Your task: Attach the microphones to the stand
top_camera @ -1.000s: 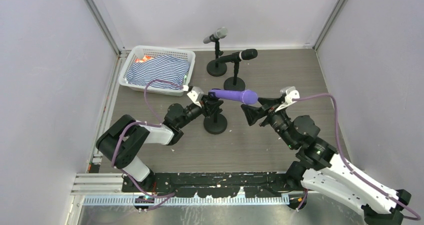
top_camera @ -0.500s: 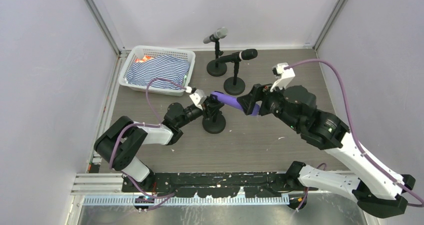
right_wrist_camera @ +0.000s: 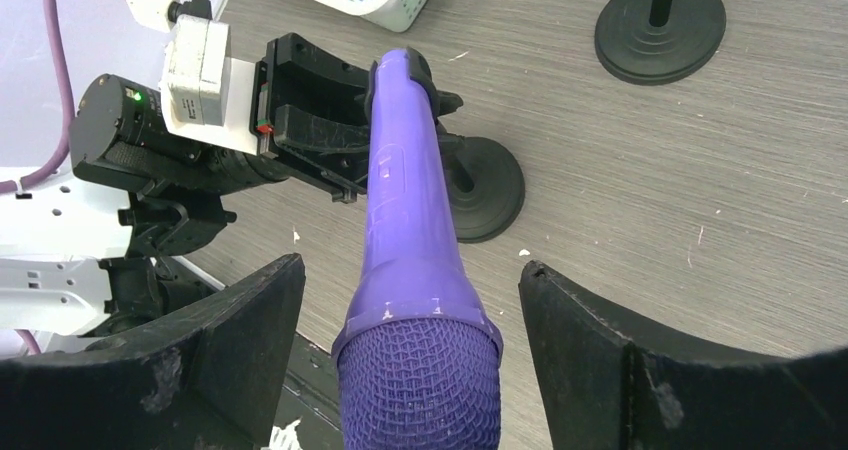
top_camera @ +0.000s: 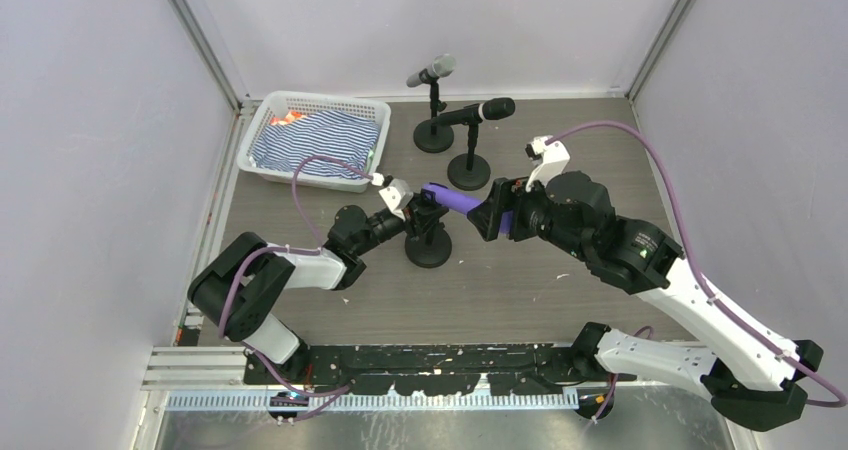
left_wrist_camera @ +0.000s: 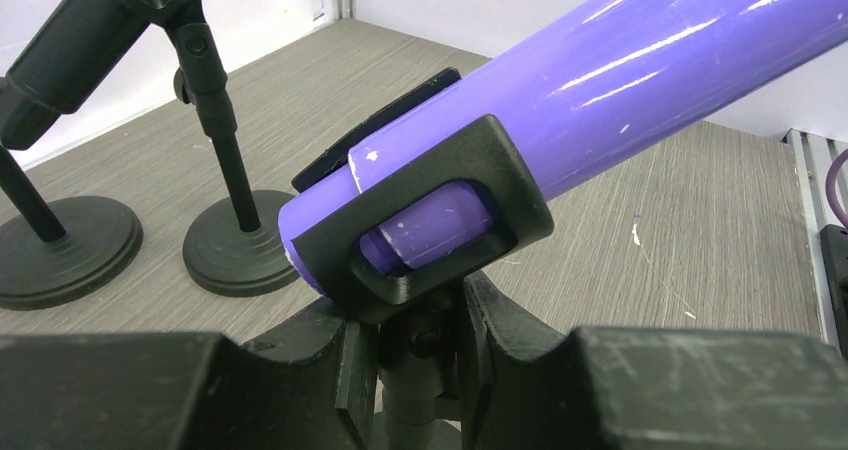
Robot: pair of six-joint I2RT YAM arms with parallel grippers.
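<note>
**Table** (top_camera: 520,290) — grey wood-grain top that fills the middle of the overhead view.

**Basket** (top_camera: 262,120) — white, upper left of the overhead view, with a striped cloth (top_camera: 310,135) inside.

**Rear stands** (top_camera: 433,137) — two, upper centre. The silver-grey microphone (top_camera: 432,70) sits on the farther one and the black microphone (top_camera: 480,112) on the nearer. Both are seated in their clips.

**Front stand** (top_camera: 430,250) — centre of the overhead view, round base on the table.

**Purple microphone** (right_wrist_camera: 405,200) — lies tilted in the front stand's holder, head toward the right of the overhead view.

**Right gripper** (right_wrist_camera: 410,280) — jaws spread to either side of the mesh head with a gap on both sides, grasping nothing.

**Left gripper** (left_wrist_camera: 412,355) — clenched on the front stand's stem, just below the holder.

**Clip** (left_wrist_camera: 430,210) — black; it wraps the handle near its tail, which pokes a little way through.

**Handling note** — two of the three look done, and seating the purple one appears to be the step in hand. Hold the stem firm so the stand cannot tip or swivel. Any push should run along the handle's axis, not across it, until the thicker part wedges in the clip. Let go only once it rests without sliding.
</note>
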